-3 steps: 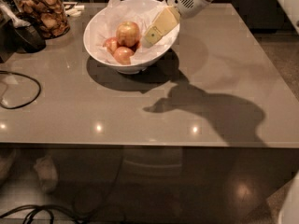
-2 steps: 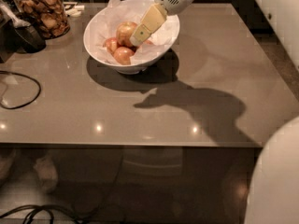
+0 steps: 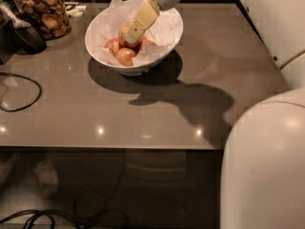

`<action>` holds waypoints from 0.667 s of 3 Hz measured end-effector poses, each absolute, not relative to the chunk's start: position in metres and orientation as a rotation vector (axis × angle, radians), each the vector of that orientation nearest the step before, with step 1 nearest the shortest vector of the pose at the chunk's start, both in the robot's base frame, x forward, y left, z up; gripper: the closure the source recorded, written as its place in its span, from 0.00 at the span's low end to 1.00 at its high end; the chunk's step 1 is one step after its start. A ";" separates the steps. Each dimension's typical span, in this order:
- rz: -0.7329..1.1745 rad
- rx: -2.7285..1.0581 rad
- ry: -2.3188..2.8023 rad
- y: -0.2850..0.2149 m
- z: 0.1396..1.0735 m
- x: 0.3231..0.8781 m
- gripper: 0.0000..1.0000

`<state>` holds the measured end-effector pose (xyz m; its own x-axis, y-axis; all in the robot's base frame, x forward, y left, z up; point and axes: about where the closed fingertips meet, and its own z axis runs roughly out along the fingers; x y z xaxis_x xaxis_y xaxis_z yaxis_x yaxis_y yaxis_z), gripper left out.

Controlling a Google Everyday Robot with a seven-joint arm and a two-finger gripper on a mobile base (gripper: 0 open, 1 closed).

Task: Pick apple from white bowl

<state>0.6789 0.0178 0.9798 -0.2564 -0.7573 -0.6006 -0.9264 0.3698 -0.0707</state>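
The white bowl [image 3: 139, 68], lined with crumpled white paper, stands at the back middle of the grey table. It holds the golden-yellow apple [image 3: 123, 31] and smaller redder apples [image 3: 125, 56] in front of it and beside it. My gripper [image 3: 130, 37] reaches down over the bowl from the upper right. Its cream tip is over the golden-yellow apple and hides part of it. It does not hold the apple.
A glass jar of brown snacks [image 3: 44, 11] stands at the back left, with a black object [image 3: 27, 36] next to it. A black cable [image 3: 19, 93] loops on the table's left. My white body [image 3: 264, 166] fills the lower right. The table's front edge [image 3: 109, 148] is near.
My gripper has moved left from over the bowl's right side to over the apples. My white body has come into view at the right.
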 end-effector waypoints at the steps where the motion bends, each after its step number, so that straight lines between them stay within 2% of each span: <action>1: 0.398 -1.459 2.091 0.024 0.979 0.688 0.09; 2: 0.390 -1.444 2.101 0.022 0.979 0.699 0.05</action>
